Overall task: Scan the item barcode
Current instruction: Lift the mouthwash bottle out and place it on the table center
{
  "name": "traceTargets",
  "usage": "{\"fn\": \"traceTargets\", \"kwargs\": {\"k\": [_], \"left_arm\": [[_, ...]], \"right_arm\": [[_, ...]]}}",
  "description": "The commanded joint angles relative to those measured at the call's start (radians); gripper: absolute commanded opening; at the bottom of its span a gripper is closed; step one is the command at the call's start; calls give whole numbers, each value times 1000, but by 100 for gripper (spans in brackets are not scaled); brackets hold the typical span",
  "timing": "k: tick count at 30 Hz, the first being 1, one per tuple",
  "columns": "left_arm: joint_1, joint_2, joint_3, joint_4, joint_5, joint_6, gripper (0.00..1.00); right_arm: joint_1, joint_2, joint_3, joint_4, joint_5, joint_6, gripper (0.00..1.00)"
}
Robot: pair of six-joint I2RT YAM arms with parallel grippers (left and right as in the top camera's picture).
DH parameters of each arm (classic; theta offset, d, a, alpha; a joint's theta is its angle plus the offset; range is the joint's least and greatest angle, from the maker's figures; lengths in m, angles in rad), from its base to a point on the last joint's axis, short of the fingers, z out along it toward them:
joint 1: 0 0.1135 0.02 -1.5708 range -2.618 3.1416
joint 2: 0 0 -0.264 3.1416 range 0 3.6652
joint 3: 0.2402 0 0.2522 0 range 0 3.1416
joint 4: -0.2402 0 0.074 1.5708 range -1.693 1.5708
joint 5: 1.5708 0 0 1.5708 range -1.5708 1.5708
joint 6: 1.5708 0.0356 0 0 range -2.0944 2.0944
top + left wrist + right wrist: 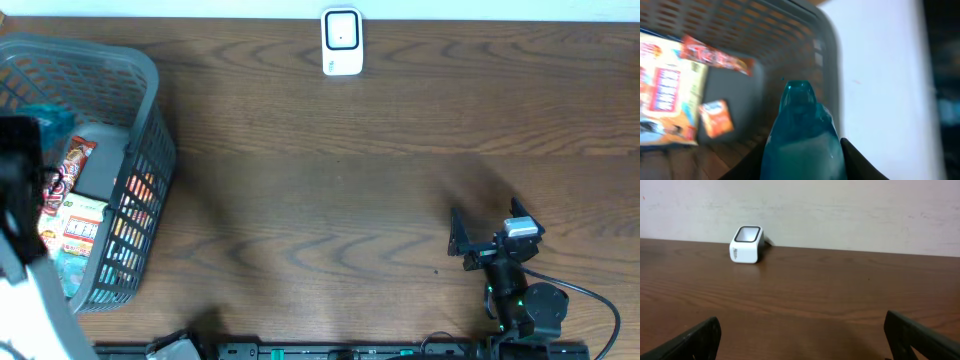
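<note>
Overhead: light even, moderate, from above. Soft shadow lay on table (330,180) up-left of my right gripper (487,222); faint sheen on wood.
My left wrist view was badly smeared. Basket (805,30) and packets blurred, teal item (802,135) too close and out of focus, white area at right washed out.
My right wrist view was sharp. Scanner (746,245) threw small shadow rightward.

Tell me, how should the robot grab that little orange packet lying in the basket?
Probably from straight above, pinching two opposite edges. The orange packet lies flat on the floor of the basket, so only its top face and edges are exposed. The basket walls block a sideways approach, and the large flat pack crowds one side.
</note>
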Motion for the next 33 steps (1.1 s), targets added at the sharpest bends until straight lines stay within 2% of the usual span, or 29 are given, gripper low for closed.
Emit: {"fn": "traceTargets", "kwargs": {"k": [1, 6, 10, 12, 16, 24, 28, 33], "left_arm": [[-40, -75, 18, 36, 203, 13, 24], [-190, -86, 17, 43, 315, 9, 24], [-361, -36, 17, 42, 315, 10, 23], [-485, 27, 17, 43, 312, 10, 24], [-641, 156, 17, 43, 285, 15, 23], [-862, 491, 17, 94, 282, 17, 24], [-925, 619, 17, 120, 277, 9, 24], [-1009, 713, 17, 105, 166, -45, 23]], "right_arm": [[-3, 0, -1, -4, -2, -15, 99], [-3, 0, -1, -4, -2, -15, 99], [-3, 0, -1, -4, -2, -15, 99], [-3, 0, -1, -4, -2, -15, 99], [-3, 0, -1, -4, -2, -15, 99], [-3, 0, -1, -4, -2, -15, 99], [-3, 0, -1, -4, -2, -15, 99], [-3, 0, -1, -4, -2, -15, 99]]}}
